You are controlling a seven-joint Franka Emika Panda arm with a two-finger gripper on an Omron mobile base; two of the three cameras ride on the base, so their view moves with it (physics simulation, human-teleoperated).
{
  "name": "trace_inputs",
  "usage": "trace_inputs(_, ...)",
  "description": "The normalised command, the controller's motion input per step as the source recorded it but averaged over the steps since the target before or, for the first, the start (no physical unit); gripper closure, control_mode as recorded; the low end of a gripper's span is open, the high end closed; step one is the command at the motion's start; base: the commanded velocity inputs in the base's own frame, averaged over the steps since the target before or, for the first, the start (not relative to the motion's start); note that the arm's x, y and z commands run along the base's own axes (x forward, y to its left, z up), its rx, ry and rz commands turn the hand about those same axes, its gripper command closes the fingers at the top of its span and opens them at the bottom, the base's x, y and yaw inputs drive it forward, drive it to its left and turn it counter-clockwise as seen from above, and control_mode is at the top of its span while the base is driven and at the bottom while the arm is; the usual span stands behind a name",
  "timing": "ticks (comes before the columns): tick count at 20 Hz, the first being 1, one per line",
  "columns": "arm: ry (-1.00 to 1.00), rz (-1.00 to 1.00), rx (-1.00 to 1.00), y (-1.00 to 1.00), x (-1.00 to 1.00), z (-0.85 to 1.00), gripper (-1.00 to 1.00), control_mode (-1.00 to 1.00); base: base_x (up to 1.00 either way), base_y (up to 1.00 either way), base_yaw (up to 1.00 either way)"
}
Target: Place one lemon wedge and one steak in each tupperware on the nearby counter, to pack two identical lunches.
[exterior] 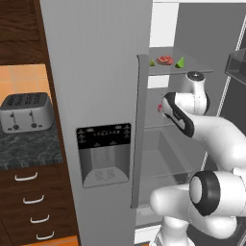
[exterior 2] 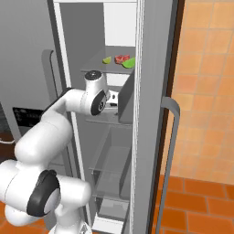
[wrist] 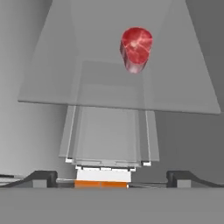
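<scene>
My gripper (wrist: 111,179) is open inside the fridge, with nothing between its dark fingertips (wrist: 41,178). Ahead of it, well apart, a round red steak (wrist: 136,48) lies on a glass shelf (wrist: 52,87); the left base view shows this steak (exterior: 159,108) beside my forearm. One shelf higher lie a second steak (exterior 2: 121,59) and two green lemon wedges (exterior 2: 107,60) (exterior 2: 130,63), seen from the left as steak (exterior: 165,60) and wedges (exterior: 152,63) (exterior: 180,62). The marbled counter (exterior: 29,149) is at the far left. The tupperware is out of view.
The fridge's closed left door (exterior: 96,110) with its dispenser panel (exterior: 104,153) stands between me and the counter. A silver toaster (exterior: 26,111) sits on the counter above the drawers (exterior: 33,202). The open right door (exterior 2: 153,114) is on my right, and clear bins (exterior 2: 112,164) sit below.
</scene>
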Motion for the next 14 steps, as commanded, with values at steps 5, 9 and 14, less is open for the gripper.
trace_inputs(5,-0.13,0.00,-0.04,-0.14,0.02,-0.17,-1.00,-1.00,0.00,0.00,0.00)
trace_inputs(9,-0.14,0.00,0.00,-0.29,0.21,0.00,-1.00,-1.00,0.00,0.00,0.00)
trace_inputs(14,-0.08,0.00,0.03,-0.23,0.44,0.05,-1.00,-1.00,0.00,0.00,0.00)
